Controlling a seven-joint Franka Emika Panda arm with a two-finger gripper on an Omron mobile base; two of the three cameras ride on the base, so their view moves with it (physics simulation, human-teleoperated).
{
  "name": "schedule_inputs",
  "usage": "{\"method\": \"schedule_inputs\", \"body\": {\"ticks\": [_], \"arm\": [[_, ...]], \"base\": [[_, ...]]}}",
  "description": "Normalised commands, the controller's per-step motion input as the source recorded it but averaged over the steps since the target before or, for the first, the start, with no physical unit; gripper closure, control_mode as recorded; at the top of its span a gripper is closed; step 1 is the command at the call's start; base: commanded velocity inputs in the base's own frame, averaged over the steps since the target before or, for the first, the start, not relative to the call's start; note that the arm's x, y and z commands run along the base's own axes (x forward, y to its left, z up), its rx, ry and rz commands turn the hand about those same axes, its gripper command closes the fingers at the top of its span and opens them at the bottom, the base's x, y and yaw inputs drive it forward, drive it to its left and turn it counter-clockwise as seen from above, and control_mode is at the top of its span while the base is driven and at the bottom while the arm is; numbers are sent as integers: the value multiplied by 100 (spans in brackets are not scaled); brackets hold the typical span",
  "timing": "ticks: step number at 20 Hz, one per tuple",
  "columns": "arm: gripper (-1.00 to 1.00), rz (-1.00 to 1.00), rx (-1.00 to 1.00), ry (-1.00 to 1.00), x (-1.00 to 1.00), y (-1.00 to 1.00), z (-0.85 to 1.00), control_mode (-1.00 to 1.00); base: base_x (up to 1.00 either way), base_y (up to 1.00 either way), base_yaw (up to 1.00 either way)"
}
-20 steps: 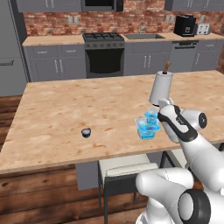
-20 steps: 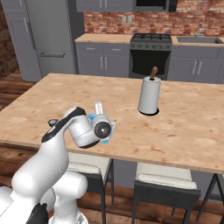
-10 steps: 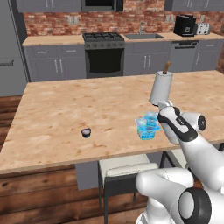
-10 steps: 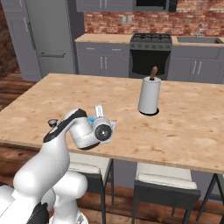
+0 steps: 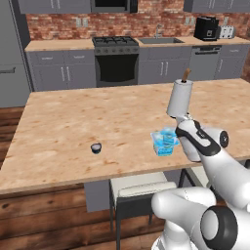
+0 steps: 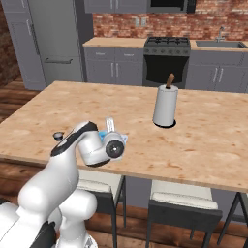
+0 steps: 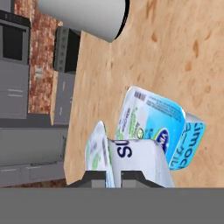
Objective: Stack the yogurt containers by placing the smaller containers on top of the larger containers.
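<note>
Gripper (image 7: 113,177) clamped on small blue cup (image 7: 131,162), right over the larger tub (image 7: 153,127) – not released | tiny dark cup (image 5: 96,148) well apart on the counter (image 5: 73,127) – untouched

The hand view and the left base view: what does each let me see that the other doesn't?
Hand view: the printed label on the light-blue tub and the gripper shut on the small blue cup beside it. Left base view: the tiny dark cup apart on the wooden counter. Both: the tub, the counter and the white paper roll.
</note>
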Motion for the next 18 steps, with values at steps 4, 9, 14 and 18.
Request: {"method": "schedule_inputs", "body": {"ticks": [4,9,14,18], "arm": [[100,0,0,0,10,0,-2,-100],[100,0,0,0,5,0,0,-100],[100,0,0,0,0,0,0,-100],[100,0,0,0,6,0,-3,-100]], "base": [[0,0,0],[0,0,0],[0,0,0],[0,0,0]]}}
